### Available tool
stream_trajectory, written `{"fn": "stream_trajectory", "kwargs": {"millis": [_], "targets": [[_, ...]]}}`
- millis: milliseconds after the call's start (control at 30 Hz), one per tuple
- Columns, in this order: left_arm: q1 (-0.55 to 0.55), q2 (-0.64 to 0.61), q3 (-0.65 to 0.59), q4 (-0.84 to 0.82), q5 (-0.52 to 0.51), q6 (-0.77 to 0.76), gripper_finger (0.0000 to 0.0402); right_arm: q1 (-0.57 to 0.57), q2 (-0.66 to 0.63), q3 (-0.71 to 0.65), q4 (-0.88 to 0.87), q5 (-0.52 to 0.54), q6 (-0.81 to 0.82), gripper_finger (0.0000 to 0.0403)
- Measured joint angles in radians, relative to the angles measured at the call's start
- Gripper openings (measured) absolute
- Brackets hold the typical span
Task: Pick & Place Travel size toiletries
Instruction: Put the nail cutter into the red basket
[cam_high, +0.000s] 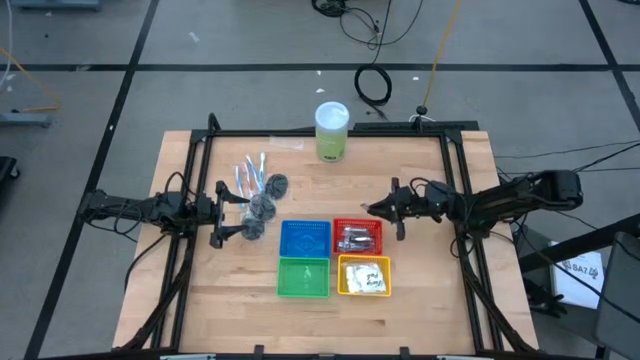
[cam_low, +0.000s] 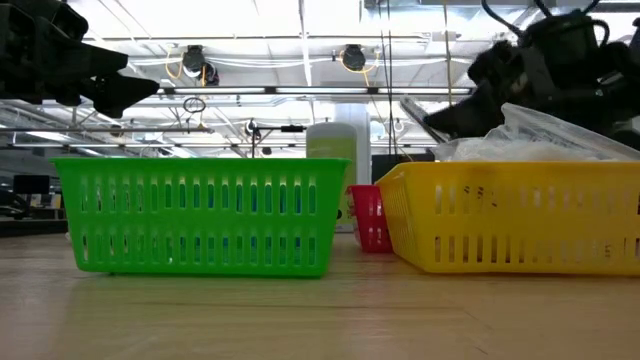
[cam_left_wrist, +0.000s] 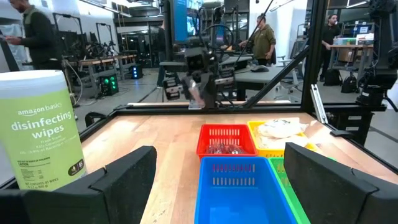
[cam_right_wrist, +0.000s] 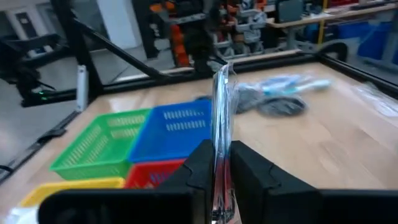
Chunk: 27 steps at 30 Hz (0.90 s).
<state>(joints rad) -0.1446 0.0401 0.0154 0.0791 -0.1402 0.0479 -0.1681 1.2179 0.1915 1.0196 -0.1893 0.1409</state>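
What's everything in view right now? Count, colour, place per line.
disinfecting wipes canister: 1, green with white lid, far edge of table, upright.
blue basket: 1, blue, centre; looks empty.
red basket: 1, red, right of the blue one; silver foil tubes inside.
green basket: 1, green, nearer than blue; looks empty.
yellow basket: 1, yellow, nearer than red; white sachets inside.
wrapped sticks: several, pale blue-white, loose on table's left.
round puffs: about three, dark grey, beside the sticks.
people: at least three, in the room behind.
left pincer: open, beside the puffs.
right pincer: shut on a silver foil tube, above the red basket.
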Motion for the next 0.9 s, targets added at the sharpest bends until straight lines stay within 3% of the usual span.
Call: {"fn": "stream_trajectory", "kwargs": {"millis": [300, 567, 900], "targets": [[0.000, 0.000, 0.000, 0.000, 0.000, 0.000, 0.0347, 0.150, 0.003, 0.186, -0.291, 0.017, -0.049, 0.0030], [0.000, 0.000, 0.000, 0.000, 0.000, 0.000, 0.0347, 0.240, 0.046, 0.332, -0.643, 0.191, -0.078, 0.0030], [0.000, 0.000, 0.000, 0.000, 0.000, 0.000, 0.0347, 0.249, 0.075, 0.346, -0.763, 0.190, -0.074, 0.0030]]}}
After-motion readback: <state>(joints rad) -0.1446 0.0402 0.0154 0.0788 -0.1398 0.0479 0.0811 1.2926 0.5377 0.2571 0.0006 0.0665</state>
